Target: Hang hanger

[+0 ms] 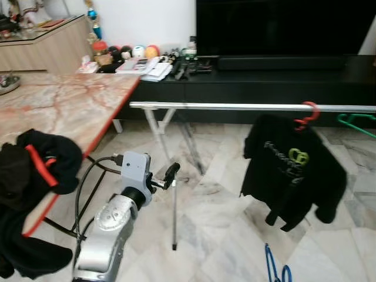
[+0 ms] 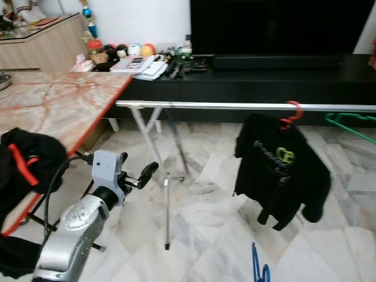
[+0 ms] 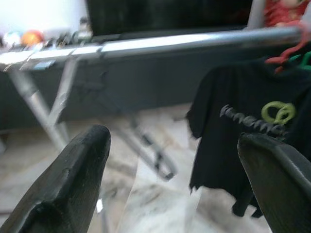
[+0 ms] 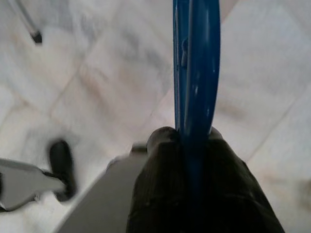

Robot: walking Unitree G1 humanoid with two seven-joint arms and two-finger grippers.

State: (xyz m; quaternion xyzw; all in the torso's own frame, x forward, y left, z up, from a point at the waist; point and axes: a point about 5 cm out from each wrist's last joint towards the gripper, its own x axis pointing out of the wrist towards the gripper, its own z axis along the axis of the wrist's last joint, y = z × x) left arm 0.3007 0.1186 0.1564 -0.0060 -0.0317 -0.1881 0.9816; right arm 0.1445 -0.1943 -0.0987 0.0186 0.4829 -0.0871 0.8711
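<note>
A silver rail (image 1: 235,107) on folding legs crosses the room. A black T-shirt (image 1: 294,170) hangs from it on a red hanger (image 1: 307,114), and a green hanger (image 1: 355,121) hangs further right. My left gripper (image 1: 168,175) is raised to the left of the shirt and below the rail, open and empty; its two black fingers (image 3: 63,194) frame the shirt (image 3: 243,131). My right gripper (image 4: 187,145) is shut on a blue hanger (image 4: 197,73) above the floor. The blue hanger (image 1: 273,265) pokes up at the bottom edge of the eye views.
A marble-topped table (image 1: 70,103) stands on the left with a heap of black clothing (image 1: 35,170) and a red hanger (image 1: 41,166) on its near edge. A low black TV console (image 1: 264,79) runs behind the rail. The floor (image 1: 211,235) is pale marble.
</note>
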